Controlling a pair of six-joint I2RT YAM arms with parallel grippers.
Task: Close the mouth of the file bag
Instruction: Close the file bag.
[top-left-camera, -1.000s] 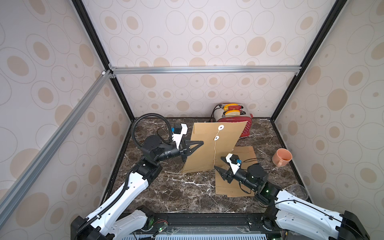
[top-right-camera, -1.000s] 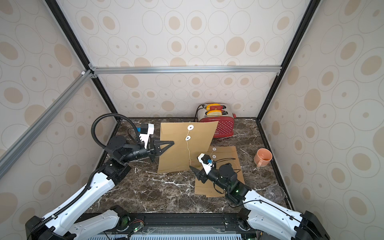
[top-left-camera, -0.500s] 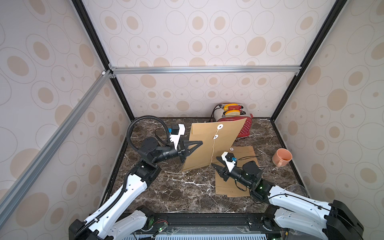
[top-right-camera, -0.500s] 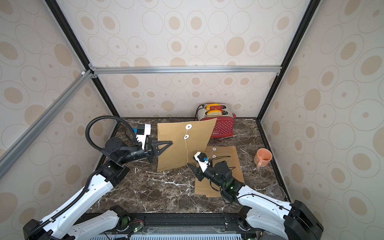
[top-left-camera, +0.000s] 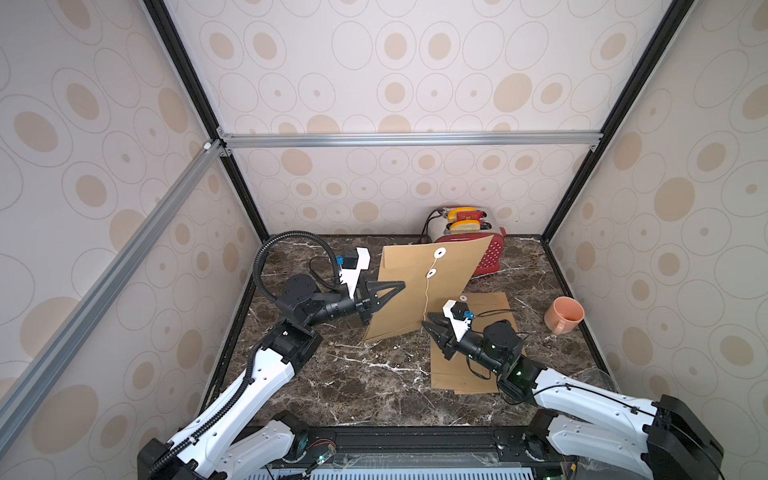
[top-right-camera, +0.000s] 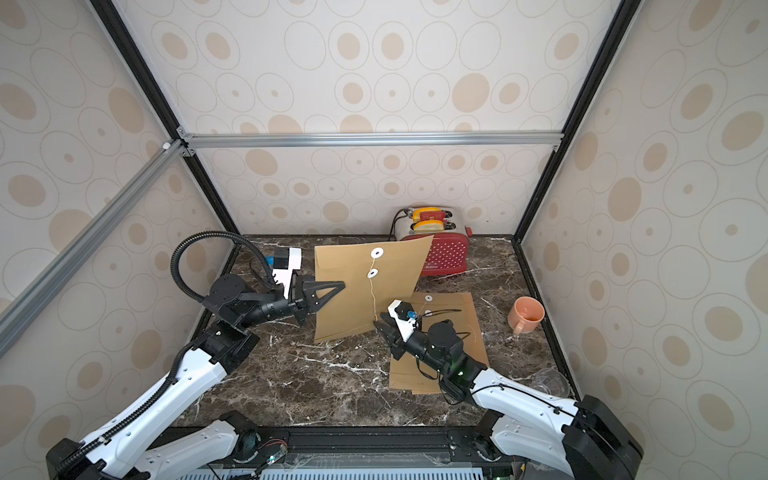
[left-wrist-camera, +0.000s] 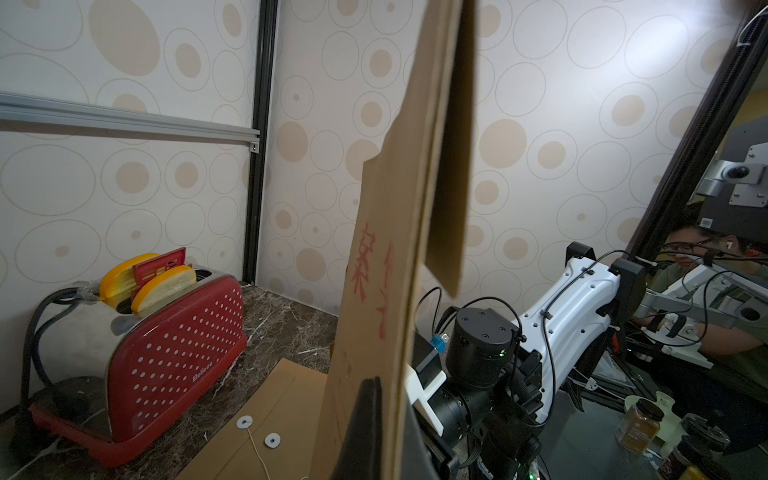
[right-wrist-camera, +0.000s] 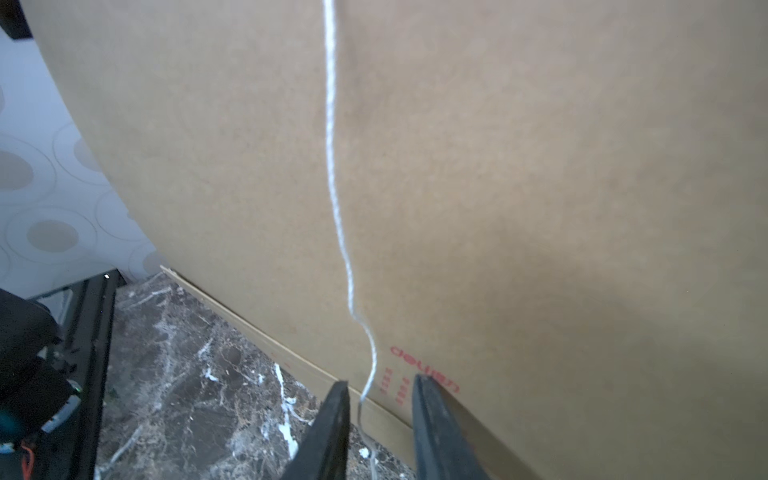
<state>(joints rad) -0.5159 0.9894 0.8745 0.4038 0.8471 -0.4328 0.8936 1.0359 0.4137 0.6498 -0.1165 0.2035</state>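
A brown file bag (top-left-camera: 419, 286) (top-right-camera: 357, 286) is held upright above the table in both top views. My left gripper (top-left-camera: 372, 307) (top-right-camera: 319, 300) (left-wrist-camera: 388, 415) is shut on its left edge. Two white discs sit near the bag's top, and a white string (top-left-camera: 427, 295) (right-wrist-camera: 332, 166) hangs down its face from them. At the bag's lower right corner, my right gripper (top-left-camera: 428, 322) (top-right-camera: 380, 323) (right-wrist-camera: 378, 390) has its jaws a narrow gap apart, and the string's loose end hangs in that gap without touching either finger.
A second brown file bag (top-left-camera: 490, 301) lies flat under my right arm. A red toaster (top-left-camera: 492, 253) stands behind the upright bag. An orange mug (top-left-camera: 565, 313) and a clear cup (top-right-camera: 552, 382) sit by the right wall.
My right gripper has moved left and forward to the hanging string, and its jaws have narrowed around it. The left gripper still holds the bag, almost unmoved.
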